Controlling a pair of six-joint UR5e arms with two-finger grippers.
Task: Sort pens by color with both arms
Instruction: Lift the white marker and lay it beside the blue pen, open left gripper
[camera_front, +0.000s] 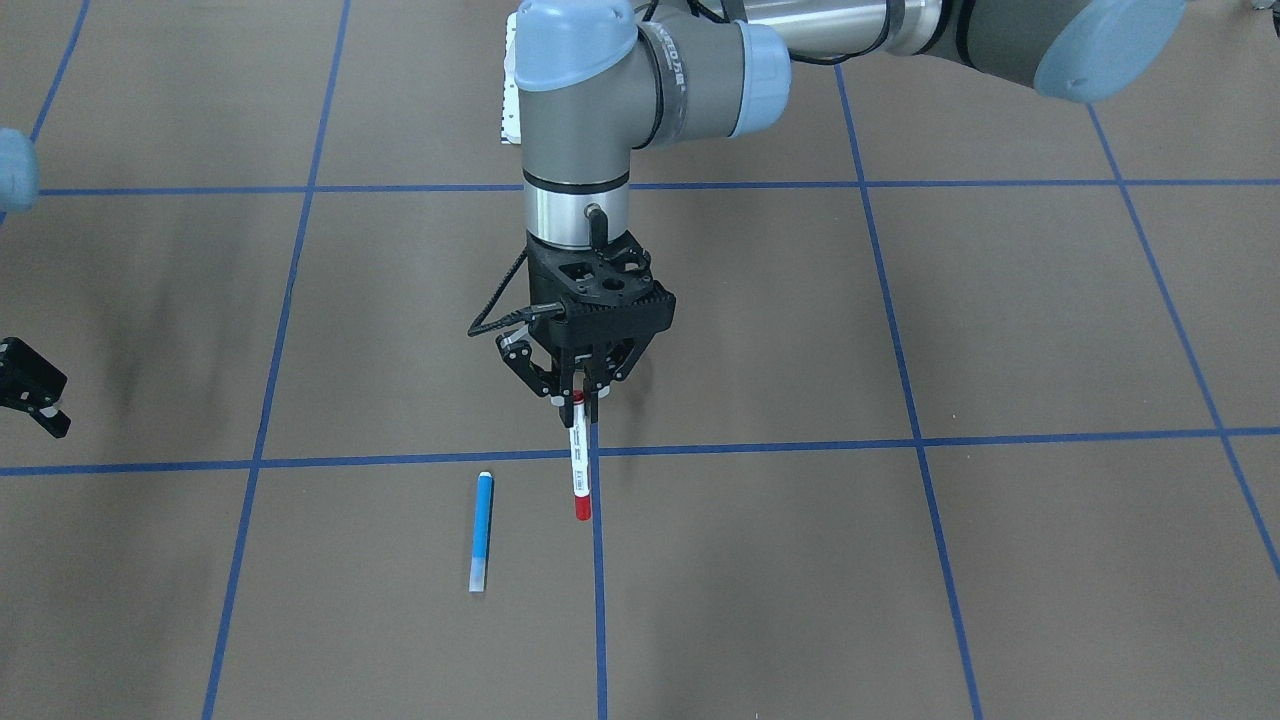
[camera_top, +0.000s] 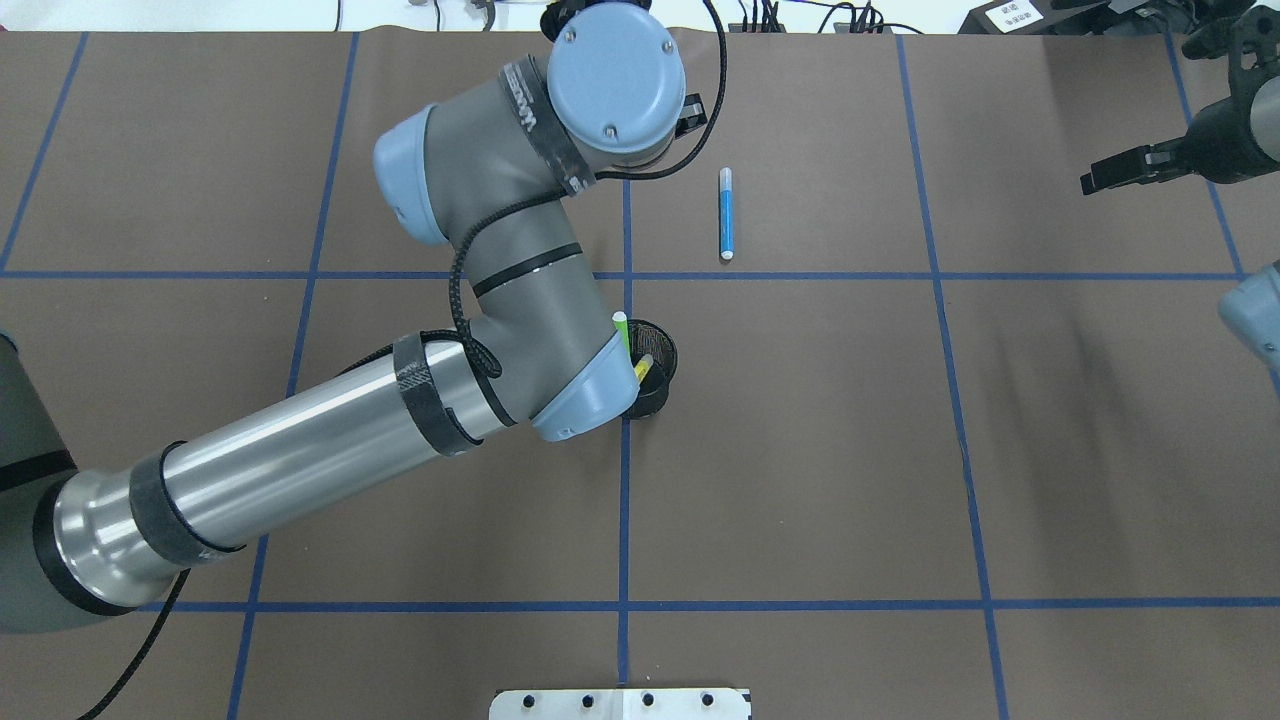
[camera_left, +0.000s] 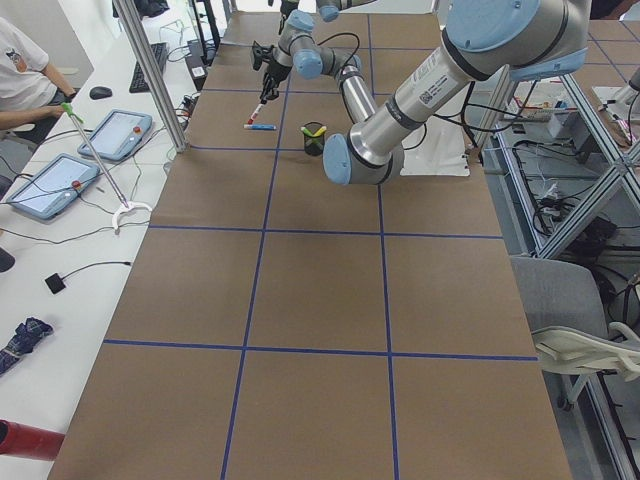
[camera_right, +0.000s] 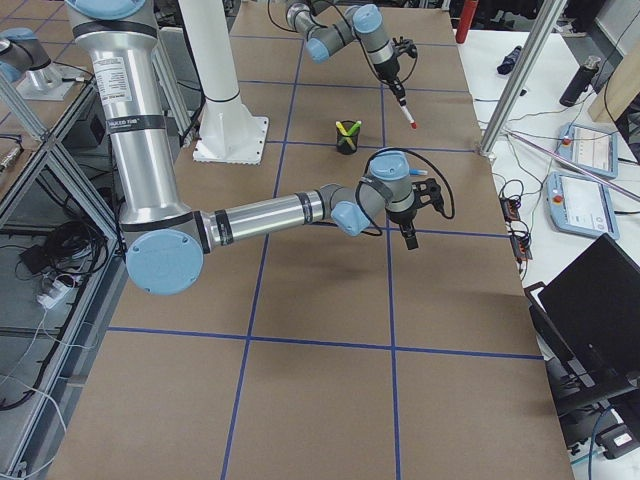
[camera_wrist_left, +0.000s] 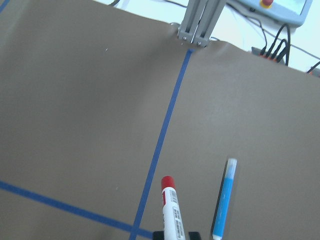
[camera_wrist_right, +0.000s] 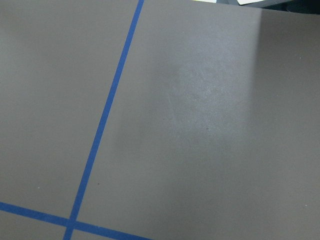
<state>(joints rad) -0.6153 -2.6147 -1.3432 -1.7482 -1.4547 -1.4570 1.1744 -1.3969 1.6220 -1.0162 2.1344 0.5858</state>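
Observation:
My left gripper (camera_front: 580, 400) is shut on the top end of the white pen with red caps (camera_front: 578, 462) and holds it upright, its lower cap clear above the table. The pen also shows in the left wrist view (camera_wrist_left: 171, 210). The blue pen (camera_front: 482, 530) lies flat just beside it, and also shows in the overhead view (camera_top: 727, 213). The light green pen (camera_top: 621, 325) and the yellow pen (camera_top: 643, 367) stand in the black mesh cup (camera_top: 662, 392), partly under my left arm. My right gripper (camera_top: 1090, 183) hovers far off at the table's side, empty; it looks open.
The white base plate (camera_top: 620, 703) sits at the robot's edge of the table. Blue tape lines grid the brown table. A metal frame post (camera_wrist_left: 200, 22) stands at the far edge past the pens. Operators' tablets (camera_left: 60, 180) lie beyond that edge.

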